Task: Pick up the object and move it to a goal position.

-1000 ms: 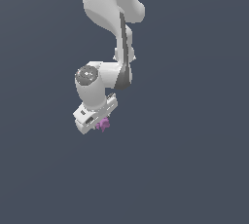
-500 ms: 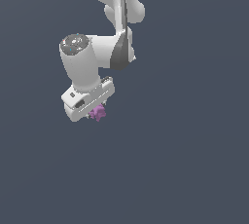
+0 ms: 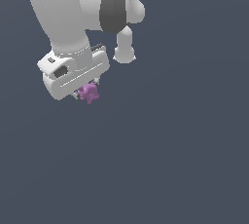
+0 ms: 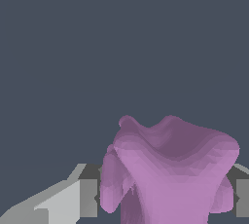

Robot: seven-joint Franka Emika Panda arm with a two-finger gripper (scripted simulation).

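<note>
The object is a small pinkish-purple knobbly lump [image 3: 88, 92] with stubby prongs, hanging just under the white gripper [image 3: 87, 87] in the exterior view. The gripper is shut on it and holds it in the air. Most of the fingers are hidden behind the white hand. In the wrist view the object [image 4: 168, 169] fills the space between the two grey fingers [image 4: 87, 196], one on each side of it.
The white arm [image 3: 58, 13] reaches down from the top of the exterior view, with a second link [image 3: 124, 13] behind it. Around it there is only plain dark grey-blue background.
The arm has come much closer to the exterior camera and now looks far larger. The object has stayed clamped in the gripper all the while.
</note>
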